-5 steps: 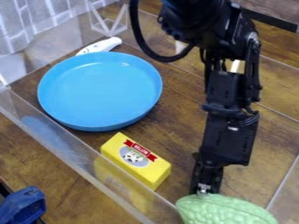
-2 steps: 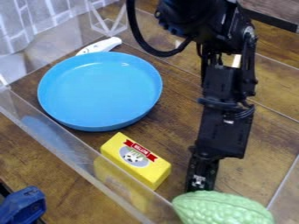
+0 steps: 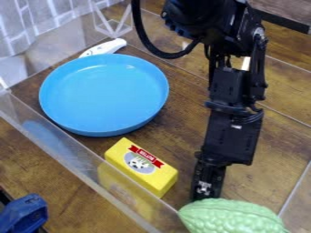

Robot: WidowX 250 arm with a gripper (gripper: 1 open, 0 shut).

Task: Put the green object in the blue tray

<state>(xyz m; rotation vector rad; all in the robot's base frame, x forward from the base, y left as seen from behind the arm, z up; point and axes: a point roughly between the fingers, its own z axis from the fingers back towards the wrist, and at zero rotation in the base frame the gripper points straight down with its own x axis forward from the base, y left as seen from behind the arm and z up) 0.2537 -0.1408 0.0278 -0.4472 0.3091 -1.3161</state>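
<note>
Green object [image 3: 231,217]: nearest the camera, on the near side of the yellow box [image 3: 141,167]. Claw [image 3: 206,194] closed, just on the box's side of its far edge. Long axis looks roughly crosswise.

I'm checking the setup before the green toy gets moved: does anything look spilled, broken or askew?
Nothing looks spilled or broken. The yellow box sits square to the wooden table.

Gripper [image 3: 206,193] positioned at green object [image 3: 231,217]
Blue tray [image 3: 104,95] lies apart, beyond yellow box [image 3: 141,167]; green object is cut off by the lower frame edge.
</note>
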